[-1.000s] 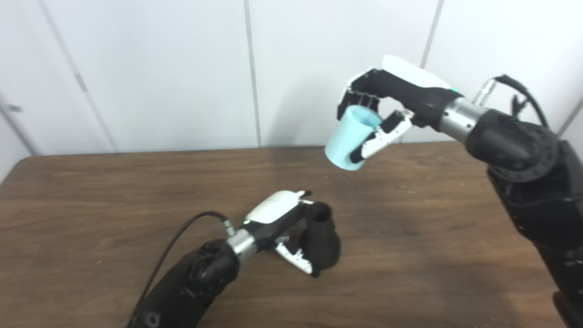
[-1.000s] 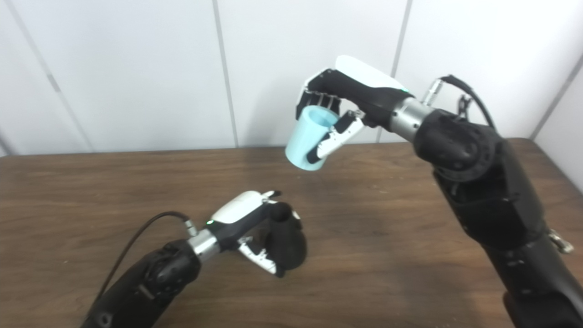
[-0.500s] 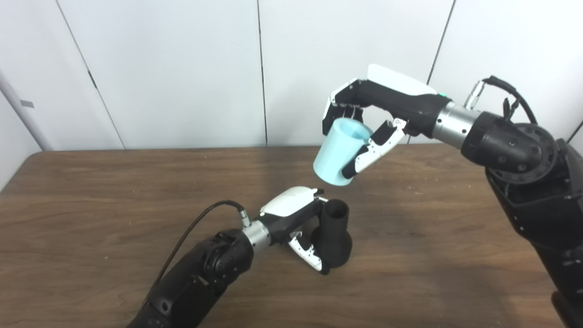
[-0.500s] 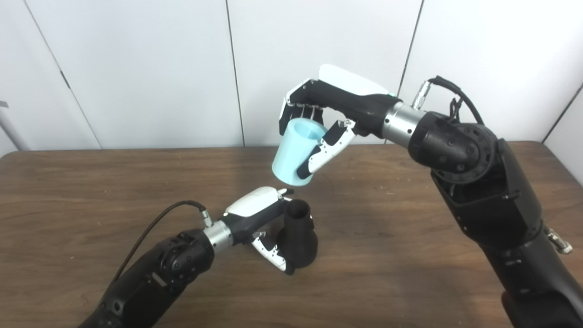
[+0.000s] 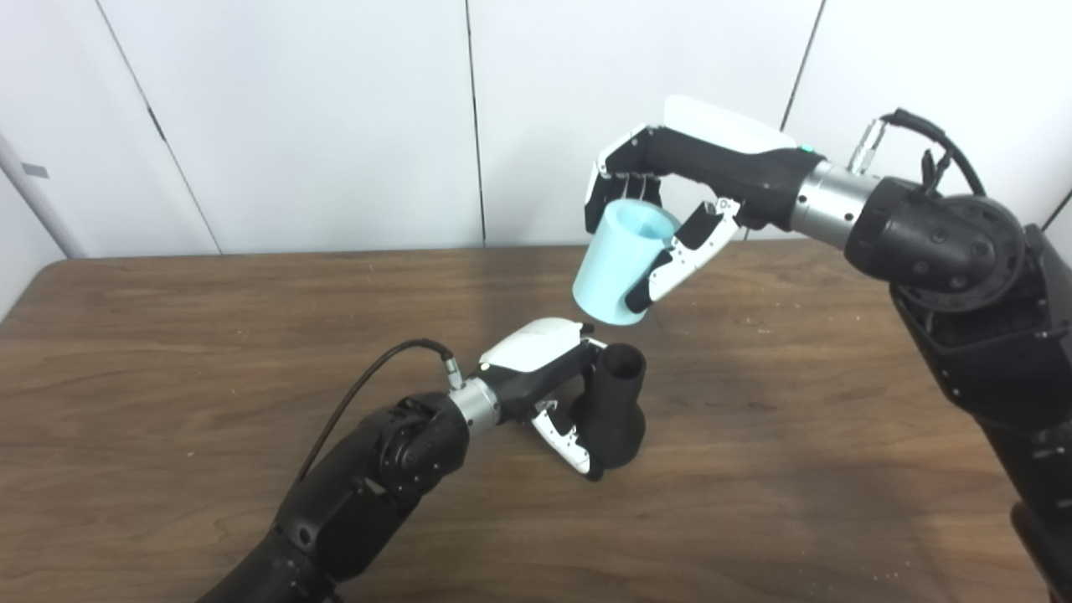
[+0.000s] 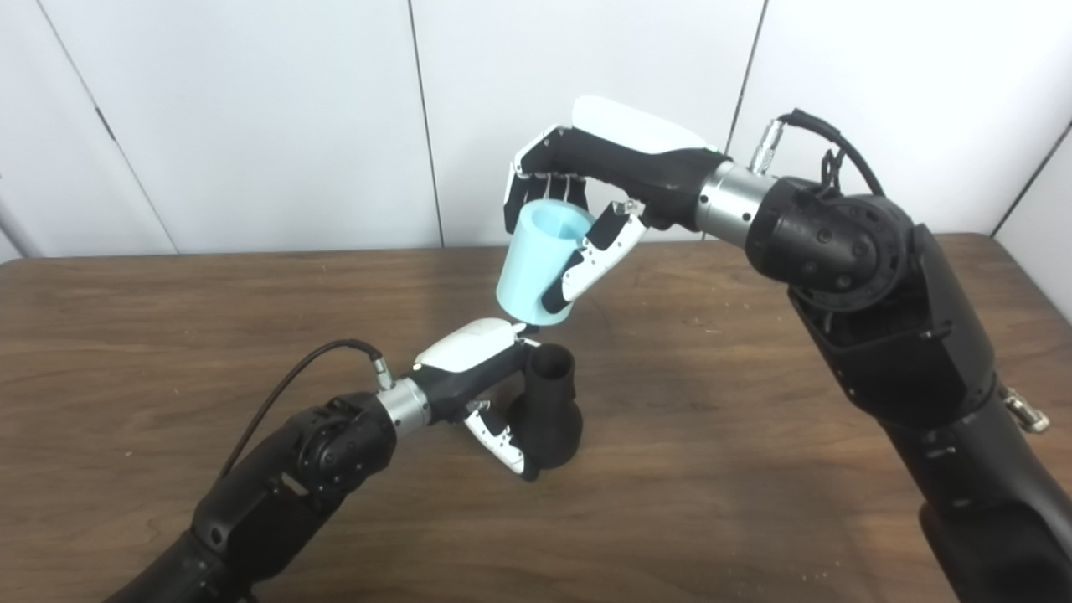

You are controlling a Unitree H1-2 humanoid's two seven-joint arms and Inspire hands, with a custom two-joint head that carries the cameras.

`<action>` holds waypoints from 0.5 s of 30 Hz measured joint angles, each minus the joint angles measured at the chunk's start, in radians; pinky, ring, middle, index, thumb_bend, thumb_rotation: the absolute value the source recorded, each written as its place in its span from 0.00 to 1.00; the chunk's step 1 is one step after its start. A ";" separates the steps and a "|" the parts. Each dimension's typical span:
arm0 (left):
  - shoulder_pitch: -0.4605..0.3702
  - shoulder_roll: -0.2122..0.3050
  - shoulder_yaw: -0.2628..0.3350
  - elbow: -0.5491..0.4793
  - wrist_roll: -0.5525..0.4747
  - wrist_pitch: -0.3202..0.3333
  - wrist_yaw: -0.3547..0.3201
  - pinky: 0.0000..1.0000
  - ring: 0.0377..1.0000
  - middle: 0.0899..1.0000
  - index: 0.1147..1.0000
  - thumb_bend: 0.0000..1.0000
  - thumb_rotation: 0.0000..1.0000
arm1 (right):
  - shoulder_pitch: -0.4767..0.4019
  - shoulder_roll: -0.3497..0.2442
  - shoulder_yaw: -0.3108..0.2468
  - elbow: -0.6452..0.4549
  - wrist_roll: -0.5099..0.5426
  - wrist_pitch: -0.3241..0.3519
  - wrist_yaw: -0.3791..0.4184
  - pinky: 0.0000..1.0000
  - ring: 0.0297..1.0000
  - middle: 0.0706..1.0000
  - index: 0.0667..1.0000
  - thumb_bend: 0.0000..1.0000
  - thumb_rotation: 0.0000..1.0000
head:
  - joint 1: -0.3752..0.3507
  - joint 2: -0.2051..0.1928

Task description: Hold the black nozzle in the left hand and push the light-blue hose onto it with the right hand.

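The black nozzle (image 5: 613, 408) stands upright on the brown table (image 5: 167, 352), its open neck pointing up. My left hand (image 5: 544, 377) is shut on it from the left side, thumb across its wide base. The light-blue hose (image 5: 618, 264), a short tapered tube, hangs in the air just above and slightly left of the nozzle's neck, tilted, wide end down. My right hand (image 5: 678, 180) is shut on it, fingers over the top rim and thumb along its side. A small gap separates hose and nozzle.
A white panelled wall (image 5: 335, 126) rises behind the table's far edge. A black cable (image 5: 368, 389) loops from my left wrist. The table's right edge shows in the right eye view by a small metal fitting (image 6: 1026, 413).
My right hand has carried the light-blue hose down and left, now close above the nozzle. The left hand still holds the nozzle upright. The camera has shifted.
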 measured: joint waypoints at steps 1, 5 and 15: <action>0.000 0.000 0.000 0.000 0.000 0.000 0.000 1.00 0.61 0.45 0.41 0.53 0.00 | -0.001 0.000 0.000 0.000 0.000 -0.002 0.004 0.37 0.43 0.46 0.44 0.50 0.00 | 0.000 0.000; 0.001 0.000 0.000 -0.001 0.000 0.000 0.000 1.00 0.60 0.44 0.41 0.53 0.00 | -0.008 -0.005 0.002 0.001 0.000 -0.022 0.019 0.36 0.42 0.45 0.46 0.50 0.00 | -0.002 0.003; 0.003 0.002 0.000 -0.004 0.000 0.000 0.000 1.00 0.60 0.44 0.41 0.53 0.00 | -0.023 -0.041 0.013 0.000 -0.005 -0.017 0.080 0.36 0.44 0.46 0.44 0.50 0.00 | -0.008 0.009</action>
